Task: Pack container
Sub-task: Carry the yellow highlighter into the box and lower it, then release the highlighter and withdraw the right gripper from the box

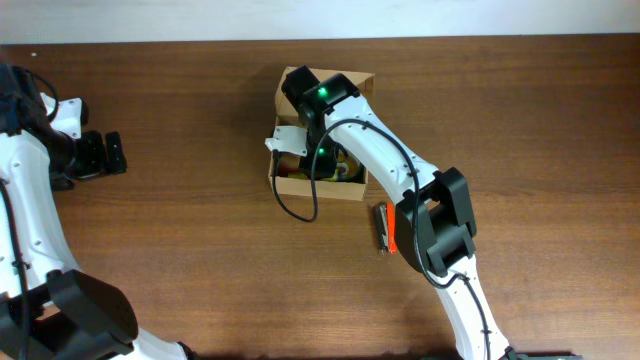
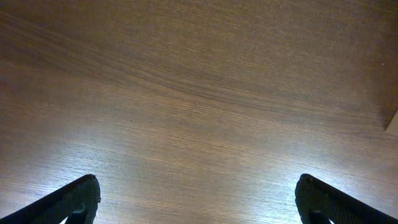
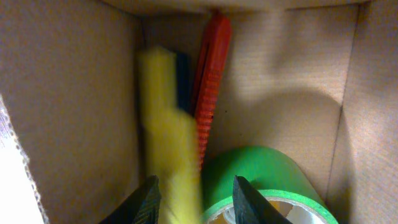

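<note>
Two pincers, both spread: the left hangs over the surface; the right is deep in the cardboard box at mid-surface, straddling a blurred yellow piece. With the green tape roll and red ridged piece crowding it, a finger could snag on withdrawal and drag the box.

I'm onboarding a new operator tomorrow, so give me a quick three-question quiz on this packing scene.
1. True or false: the left gripper is shut.
2. Which arm reaches into the container? A: left. B: right. C: neither.
3. Fill in the blank: the tape roll lying inside the container is ___ in colour.

Key: 1 false, its fingers stand wide apart over bare table; 2 B; 3 green.
</note>
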`<state>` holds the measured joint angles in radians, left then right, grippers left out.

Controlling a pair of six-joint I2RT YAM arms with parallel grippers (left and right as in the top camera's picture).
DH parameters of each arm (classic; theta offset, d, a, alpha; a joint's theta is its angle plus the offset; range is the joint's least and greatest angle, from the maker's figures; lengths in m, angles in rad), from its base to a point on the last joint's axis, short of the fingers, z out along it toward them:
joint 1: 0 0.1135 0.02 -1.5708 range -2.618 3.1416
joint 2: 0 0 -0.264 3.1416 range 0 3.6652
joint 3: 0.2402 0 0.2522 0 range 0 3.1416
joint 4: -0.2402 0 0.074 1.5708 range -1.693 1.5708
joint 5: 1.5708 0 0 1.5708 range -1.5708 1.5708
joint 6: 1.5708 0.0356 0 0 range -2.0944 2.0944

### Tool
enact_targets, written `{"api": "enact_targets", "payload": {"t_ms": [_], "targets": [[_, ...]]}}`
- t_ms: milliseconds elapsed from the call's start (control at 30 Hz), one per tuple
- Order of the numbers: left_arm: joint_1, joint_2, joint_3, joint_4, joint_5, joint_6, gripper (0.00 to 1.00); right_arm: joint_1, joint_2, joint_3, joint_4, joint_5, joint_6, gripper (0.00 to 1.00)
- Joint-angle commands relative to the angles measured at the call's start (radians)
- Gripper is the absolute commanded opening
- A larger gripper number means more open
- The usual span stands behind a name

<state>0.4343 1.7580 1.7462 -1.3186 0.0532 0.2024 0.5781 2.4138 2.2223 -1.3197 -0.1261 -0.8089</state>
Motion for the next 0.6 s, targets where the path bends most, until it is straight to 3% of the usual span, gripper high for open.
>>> {"api": "enact_targets", "payload": {"t_ms": [0,267,567], "targets": [[0.003,-0.010,-0.001,0.002,0.011,0.016,1.00,0.011,0.014,0.003,0.000,-0.021,0.006,0.39],[0.003,-0.010,-0.001,0.002,0.011,0.016,1.00,0.010,-0.009,0.013,0.015,-0.016,0.050,0.46],[0.003,-0.010,-0.001,0.002,0.011,0.016,1.00,-0.056,-0.162,0.044,0.064,0.086,0.286,0.60]]}}
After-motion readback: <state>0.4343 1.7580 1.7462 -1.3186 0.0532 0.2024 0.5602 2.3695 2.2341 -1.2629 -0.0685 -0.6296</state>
